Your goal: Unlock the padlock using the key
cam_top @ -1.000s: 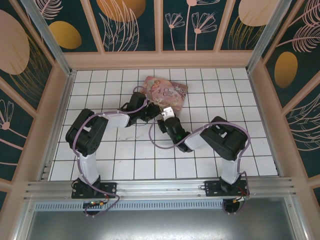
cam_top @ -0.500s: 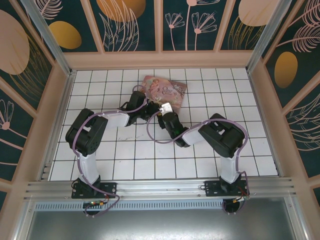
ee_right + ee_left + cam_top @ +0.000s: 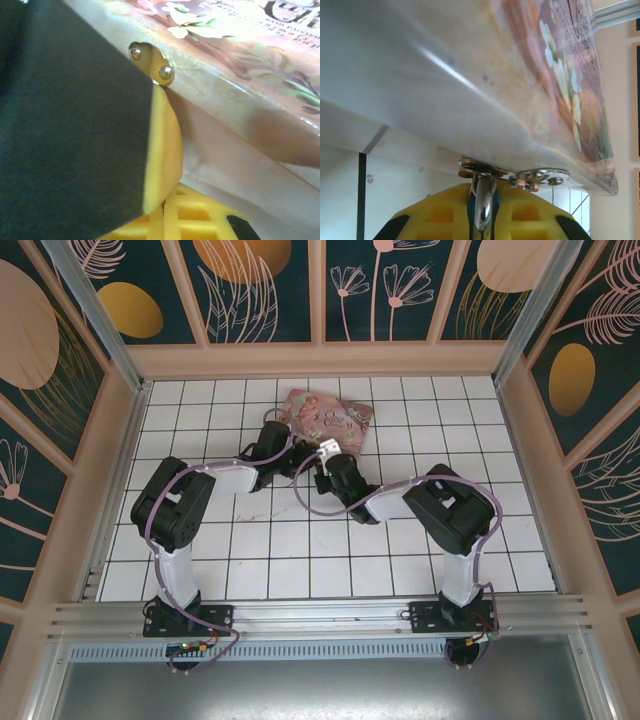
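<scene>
The blurred padlock (image 3: 483, 210) is mostly hidden inside the left tool (image 3: 482, 192).

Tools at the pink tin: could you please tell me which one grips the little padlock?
The left tool: the silvery padlock is pinched in it, under the tin's edge. The right tool is shut beside a riveted plate.

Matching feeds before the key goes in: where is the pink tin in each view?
Top external: pink tin at the far middle of the tiled floor.
Left wrist: the tin spans the top, lid edge running down to lower right.
Right wrist: the tin crosses the upper right, sloping down rightward.
Shared landmark: the flower print on its lid.
</scene>
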Robot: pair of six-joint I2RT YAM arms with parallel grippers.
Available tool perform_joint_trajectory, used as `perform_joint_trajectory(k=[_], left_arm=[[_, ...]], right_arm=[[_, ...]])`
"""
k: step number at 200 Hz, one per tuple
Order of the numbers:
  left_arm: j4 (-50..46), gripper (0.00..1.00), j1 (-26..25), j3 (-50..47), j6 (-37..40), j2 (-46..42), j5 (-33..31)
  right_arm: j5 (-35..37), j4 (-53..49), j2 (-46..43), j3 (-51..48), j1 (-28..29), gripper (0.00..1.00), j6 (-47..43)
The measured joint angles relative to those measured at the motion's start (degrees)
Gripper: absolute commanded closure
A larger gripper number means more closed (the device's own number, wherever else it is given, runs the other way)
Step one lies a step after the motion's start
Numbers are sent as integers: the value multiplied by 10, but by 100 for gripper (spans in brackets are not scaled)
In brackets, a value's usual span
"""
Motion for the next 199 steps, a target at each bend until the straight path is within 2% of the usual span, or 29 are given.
perform_joint_trajectory(k=[36, 54, 113, 127, 140, 157, 199], left_arm=[[22, 100, -1, 0, 2, 0, 6], [22, 100, -2, -2, 2, 0, 9], [15, 100, -12, -22, 2, 0, 22], [16, 83, -14, -27, 2, 0, 24], [17, 75, -16, -29, 2, 0, 26], [20, 59, -15, -33, -1, -5, 32], [28, 44, -13, -63, -7, -46, 33]], right_arm=[[-161, -21, -25, -4, -59, 100, 81], [-216, -20, -25, -8, -76, 100, 116], [-270, 45, -26, -71, -86, 100, 199], [-274, 68, -27, -87, -86, 100, 216], [-278, 83, -27, -98, -86, 100, 230], [-279, 94, -27, -110, -88, 100, 243], [-283, 102, -33, -136, -90, 100, 251]])
